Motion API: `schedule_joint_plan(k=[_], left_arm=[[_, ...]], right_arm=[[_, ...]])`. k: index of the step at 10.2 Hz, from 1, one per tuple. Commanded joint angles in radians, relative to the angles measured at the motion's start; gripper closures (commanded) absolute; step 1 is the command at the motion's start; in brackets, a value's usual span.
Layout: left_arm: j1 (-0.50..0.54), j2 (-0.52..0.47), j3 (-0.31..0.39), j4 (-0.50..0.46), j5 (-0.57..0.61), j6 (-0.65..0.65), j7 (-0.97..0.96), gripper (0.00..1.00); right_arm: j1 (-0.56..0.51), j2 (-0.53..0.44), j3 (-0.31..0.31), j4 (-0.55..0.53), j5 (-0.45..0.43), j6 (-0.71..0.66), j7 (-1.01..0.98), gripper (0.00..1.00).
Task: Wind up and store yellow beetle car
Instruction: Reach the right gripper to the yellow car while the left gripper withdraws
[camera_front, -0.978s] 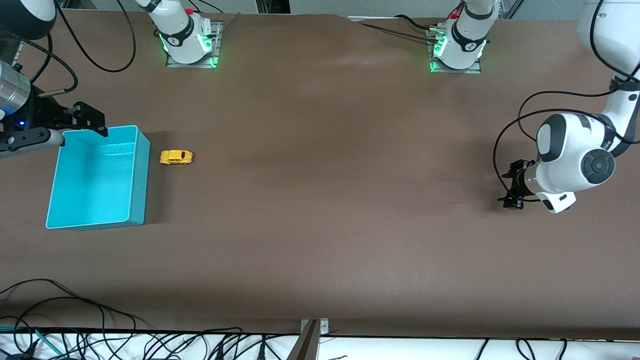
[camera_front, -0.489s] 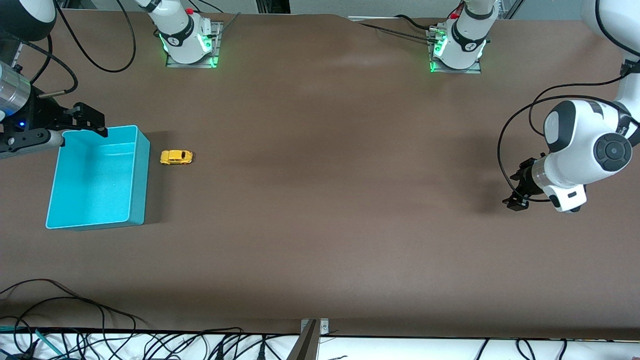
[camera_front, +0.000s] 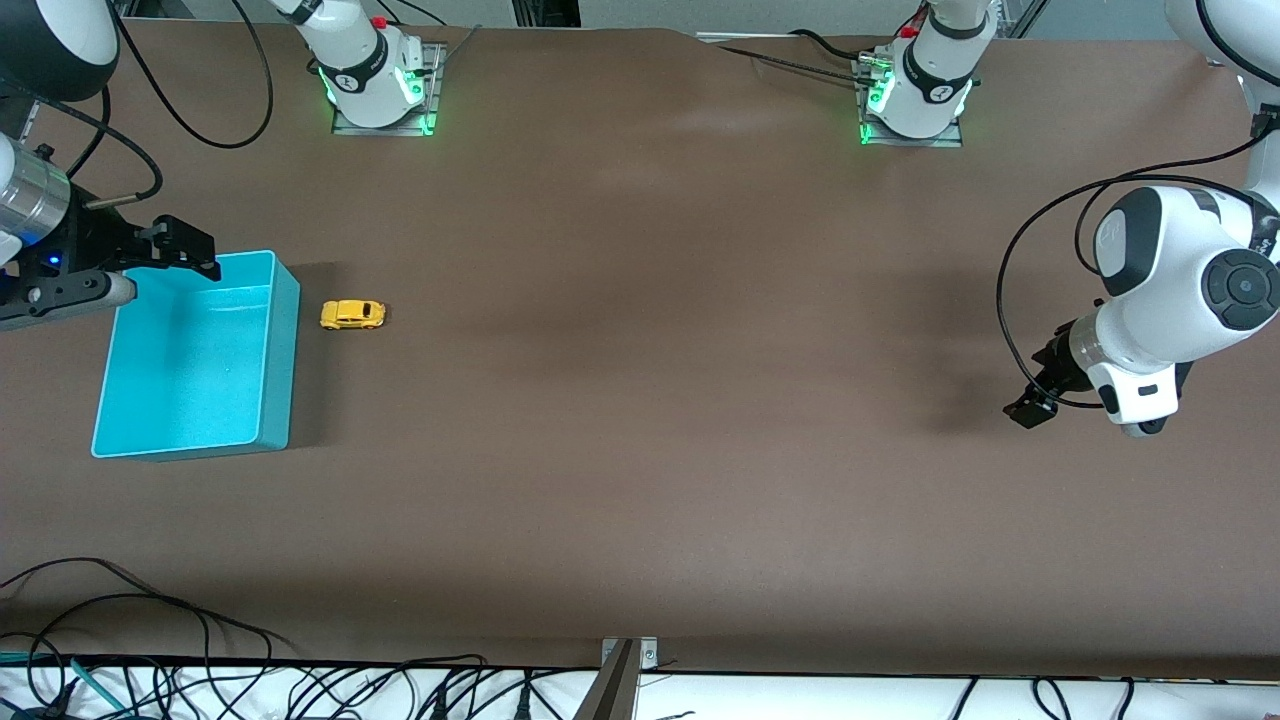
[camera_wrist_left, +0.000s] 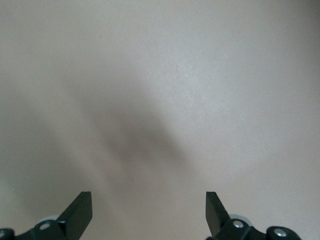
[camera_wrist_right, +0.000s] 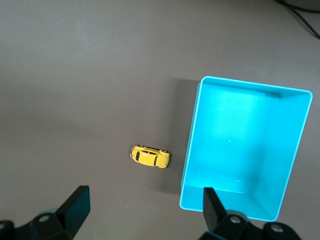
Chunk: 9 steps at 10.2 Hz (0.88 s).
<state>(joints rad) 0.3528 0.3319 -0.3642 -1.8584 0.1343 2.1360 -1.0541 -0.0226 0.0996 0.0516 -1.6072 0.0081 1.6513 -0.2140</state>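
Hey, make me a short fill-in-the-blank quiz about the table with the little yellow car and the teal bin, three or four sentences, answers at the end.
1. The tiny yellow beetle-shaped toy car stands on the brown table beside the rectangular teal plastic bin, not ____ it.
2. The teal bin holds ____.
3. The right hand hangs over the bin's edge with its fingers ____.
4. The left hand, open, is over bare table at the ____ arm's end.

Missing words: in; nothing; open; left

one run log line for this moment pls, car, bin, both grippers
yellow beetle car: on table beside teal bin, not in it | right gripper: open, over bin's edge | left gripper: open, empty, over bare table
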Motion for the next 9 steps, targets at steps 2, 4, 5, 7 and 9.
schedule_joint_plan(k=[2, 4, 5, 7, 9], left_arm=[[0.002, -0.01, -0.004, 0.018, -0.022, -0.034, 0.174, 0.07], [0.0, -0.008, -0.002, 0.06, -0.018, -0.112, 0.337, 0.02], [0.0, -0.005, -0.002, 0.088, -0.019, -0.148, 0.42, 0.0], [0.005, -0.004, -0.001, 0.1, -0.021, -0.172, 0.477, 0.0], [0.005, -0.005, -0.001, 0.099, -0.021, -0.195, 0.479, 0.0]], right_arm=[[0.0, 0.089, -0.003, 0.029, 0.007, 0.022, -0.054, 0.0], [0.007, 0.115, 0.004, 0.001, 0.007, 0.117, -0.039, 0.0], [0.013, 0.132, 0.005, 0.001, 0.01, 0.137, -0.035, 0.0], [0.039, 0.186, 0.004, 0.03, 0.007, 0.136, -0.013, 0.0], [0.053, 0.215, 0.001, 0.023, 0.001, 0.165, -0.01, 0.0]])
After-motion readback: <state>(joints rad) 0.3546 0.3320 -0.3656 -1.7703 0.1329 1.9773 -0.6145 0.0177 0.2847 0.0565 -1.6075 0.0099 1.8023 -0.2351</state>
